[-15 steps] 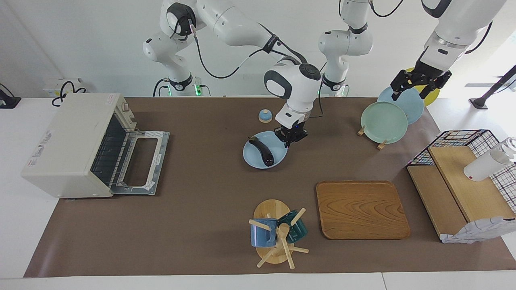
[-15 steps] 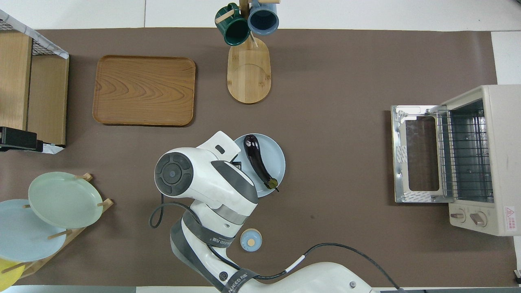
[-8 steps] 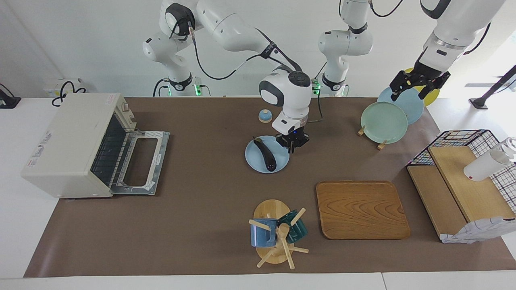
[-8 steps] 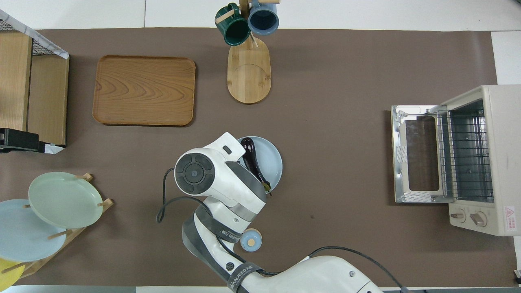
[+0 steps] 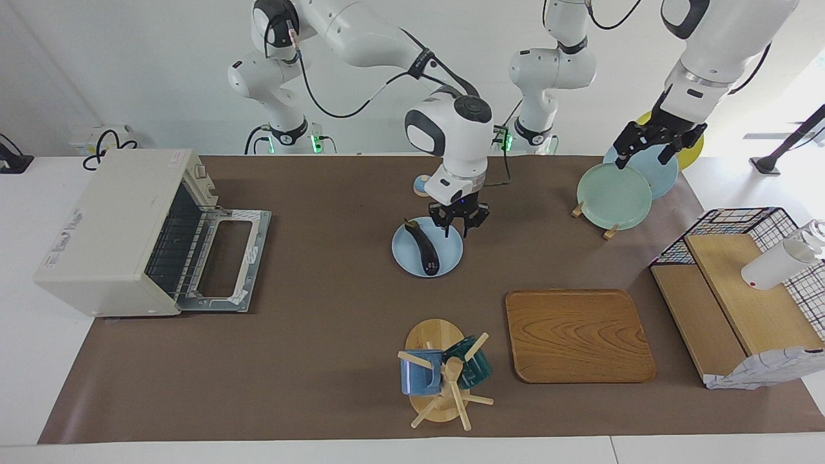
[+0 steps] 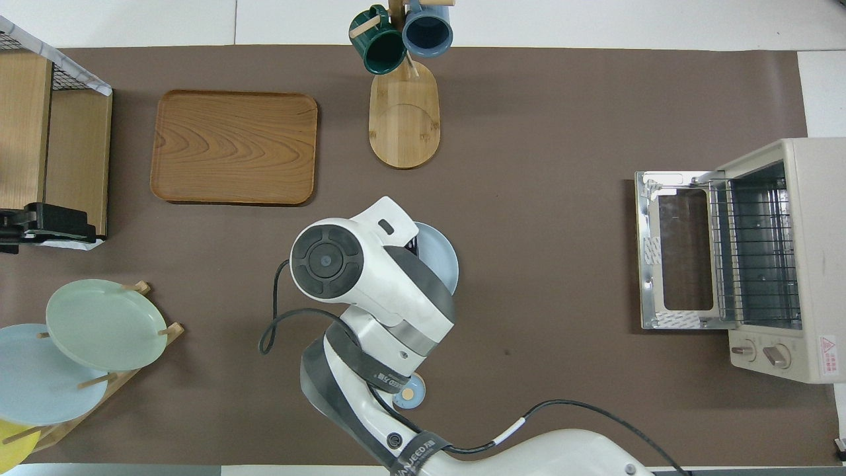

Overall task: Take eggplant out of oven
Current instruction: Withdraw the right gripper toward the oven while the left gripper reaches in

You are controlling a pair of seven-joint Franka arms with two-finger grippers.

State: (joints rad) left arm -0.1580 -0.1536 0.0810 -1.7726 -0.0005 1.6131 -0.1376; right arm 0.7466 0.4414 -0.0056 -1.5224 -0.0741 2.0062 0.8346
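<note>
Fig. legend, facing + overhead views.

Counts: 1 eggplant (image 5: 426, 247); 1 oven (image 5: 122, 232); 1 light-blue plate (image 5: 451, 254) on the mat; 3 plates in a wooden plate rack (image 5: 591, 219) (1 pale green (image 5: 613, 195), 1 blue, 1 yellow, the last two partly covered); 2 mugs (1 blue (image 5: 416, 376), 1 dark green (image 5: 475, 367)) on 1 mug tree (image 6: 404, 116); 1 wooden tray (image 5: 579, 335); 1 small blue bell-like item (image 6: 408, 393); 2 arms.

Task item: eggplant lies on the light-blue plate at table centre, out of the oven, stem end at about 11 o'clock of the plate in facing view. Slim, glossy, dark purple-black. In overhead view the right arm's wrist hides it; only a crescent of plate shows.

Oven: boxy, cream, at the right arm's end of the table; door dropped flat, wire rack bare; 2 knobs seen from overhead.

Right gripper (image 5: 457, 227): over the plate's rim at about 1 o'clock, fingers apart, released, grasping nothing.

Left gripper (image 5: 650, 149): over the racked plates, fingers spread, empty; arm starts to move in over the table. In overhead view only a dark tip shows at frame edge.

Other: brown matte mat (image 5: 322, 335); wire basket w/ wooden boards (image 5: 741, 283), cut off by frame edge.
</note>
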